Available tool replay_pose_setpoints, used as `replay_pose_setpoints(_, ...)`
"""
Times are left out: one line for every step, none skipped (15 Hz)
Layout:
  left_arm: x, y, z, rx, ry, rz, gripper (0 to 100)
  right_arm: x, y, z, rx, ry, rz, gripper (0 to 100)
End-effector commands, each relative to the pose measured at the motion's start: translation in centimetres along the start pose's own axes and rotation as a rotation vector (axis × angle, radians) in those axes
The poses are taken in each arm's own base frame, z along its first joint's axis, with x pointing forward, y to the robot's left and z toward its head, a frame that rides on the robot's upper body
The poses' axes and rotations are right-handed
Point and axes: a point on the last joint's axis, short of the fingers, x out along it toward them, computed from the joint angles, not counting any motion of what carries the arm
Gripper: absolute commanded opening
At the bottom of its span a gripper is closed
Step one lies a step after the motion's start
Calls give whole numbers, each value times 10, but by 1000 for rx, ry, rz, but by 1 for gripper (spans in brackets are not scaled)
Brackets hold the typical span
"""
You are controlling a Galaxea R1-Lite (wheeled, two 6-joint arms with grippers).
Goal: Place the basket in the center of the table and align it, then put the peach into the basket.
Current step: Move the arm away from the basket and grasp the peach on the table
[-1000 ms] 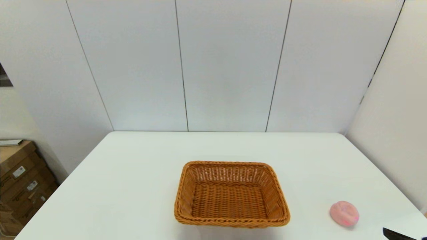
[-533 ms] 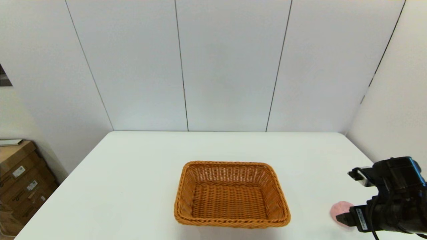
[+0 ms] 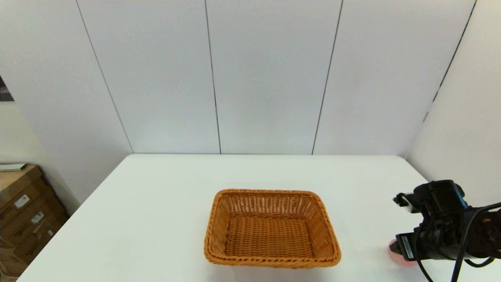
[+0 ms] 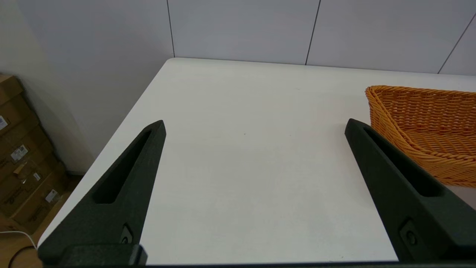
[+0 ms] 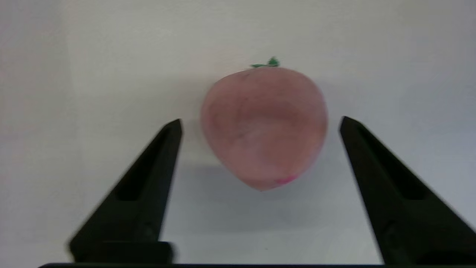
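At the far left edge, stacked cardboard boxes [image 3: 23, 219] sit on the floor beside the white tabletop [image 3: 156, 219], partly cut off by the frame. The left gripper [image 4: 254, 126] is out of the head view; its own wrist view shows it hovering above the tabletop's left portion with jaws spread wide and nothing between them, the wicker basket [image 4: 427, 126] off to one side and cut by the picture's edge. In the head view the basket [image 3: 272, 229] stands upright near the middle of the tabletop toward the near edge, its long sides square to the table edge, its inside holding nothing. Well apart to its right, the right gripper [image 5: 260, 121] is lowered over the peach [image 3: 395, 252], whose bulk is hidden behind the black wrist housing so that only a pink sliver shows at the table surface. The right wrist view shows the peach [image 5: 264, 126] resting on the tabletop, a small green stem tip at its far end, lying between the wide-open jaws with a gap on each side; neither finger touches it.
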Motion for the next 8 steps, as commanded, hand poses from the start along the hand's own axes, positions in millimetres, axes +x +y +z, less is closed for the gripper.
replay_pose_setpoints(0, 0, 0, -1, 0, 0, 100, -5, -1, 1, 3, -18, -2, 0)
replay_pose_setpoints(0, 0, 0, -1, 0, 0, 100, -7, -1, 1, 4, -26, -1, 0)
replay_pose_setpoints(0, 0, 0, -1, 0, 0, 100, -10, -1, 0, 4, -29, 1, 0)
replay_pose_setpoints(0, 0, 0, -1, 0, 0, 100, -11, -2, 0, 5, -32, 4, 0)
replay_pose_setpoints(0, 0, 0, -2, 0, 0, 100, -12, -1, -2, 3, -29, 4, 0)
replay_pose_setpoints(0, 0, 0, -2, 0, 0, 100, -12, -1, -3, 3, -29, 4, 0)
replay_pose_setpoints(0, 0, 0, -4, 0, 0, 100, -14, -2, -2, 6, -41, 5, 0)
replay_pose_setpoints(0, 0, 0, -4, 0, 0, 100, -22, -1, 0, 3, -79, 16, 0)
